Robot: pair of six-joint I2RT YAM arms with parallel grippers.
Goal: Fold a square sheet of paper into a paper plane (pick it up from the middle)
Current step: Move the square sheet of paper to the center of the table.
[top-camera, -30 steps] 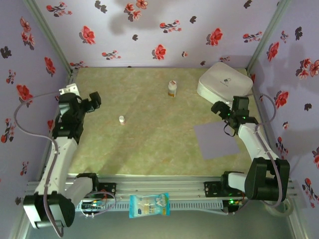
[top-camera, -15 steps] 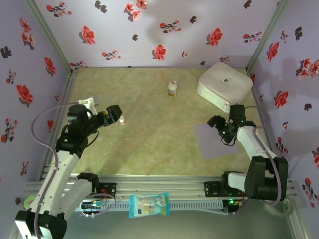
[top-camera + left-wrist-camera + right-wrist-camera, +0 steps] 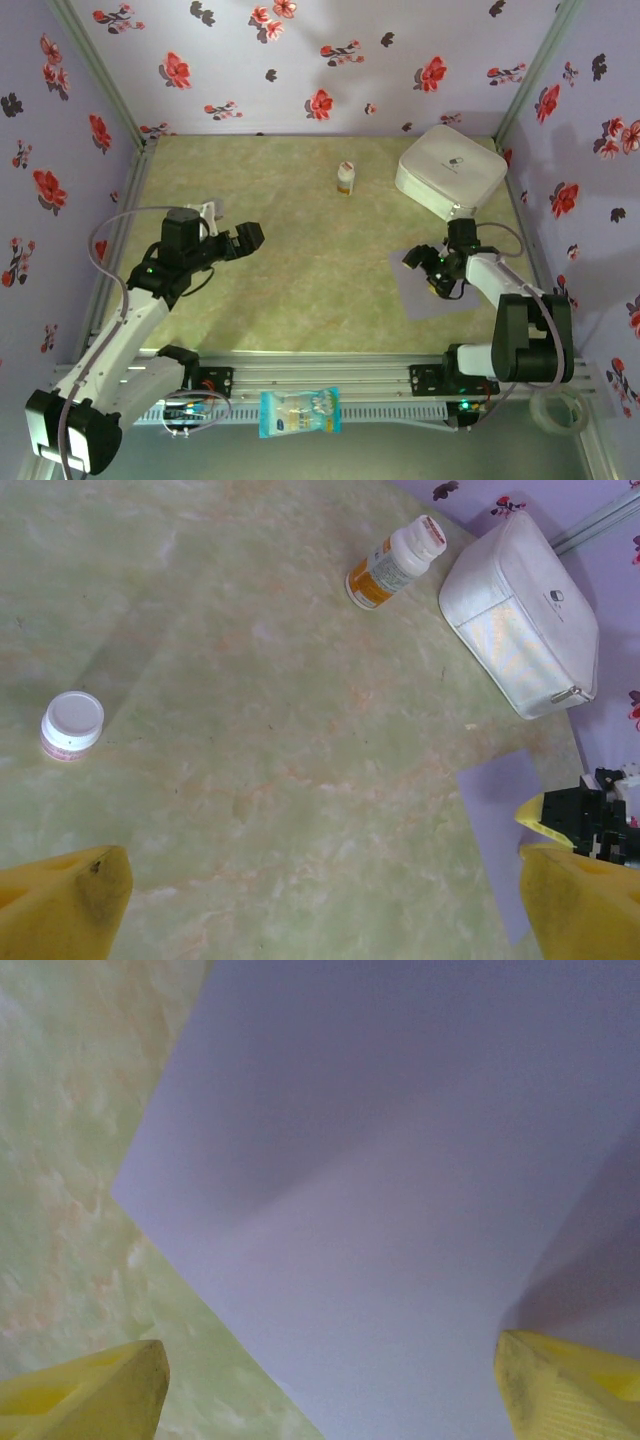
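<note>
White case [image 3: 450, 172], bottle [image 3: 345, 179], maybe jar [image 3: 72, 725], packet [image 3: 299, 412]

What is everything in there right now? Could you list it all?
paper: 1, pale lavender, flat on table's right side
case: 1, white, far right corner
bottle: 1, white with orange label, far middle
jar: 1, white, left part of table
packet: 1, blue-white, near edge, centre
table: 1, green marbled
walls: 3, lavender with red flowers
left gripper: 1, black, yellow-tipped, open, above table's left
right gripper: 1, same colours, open, over paper
</note>
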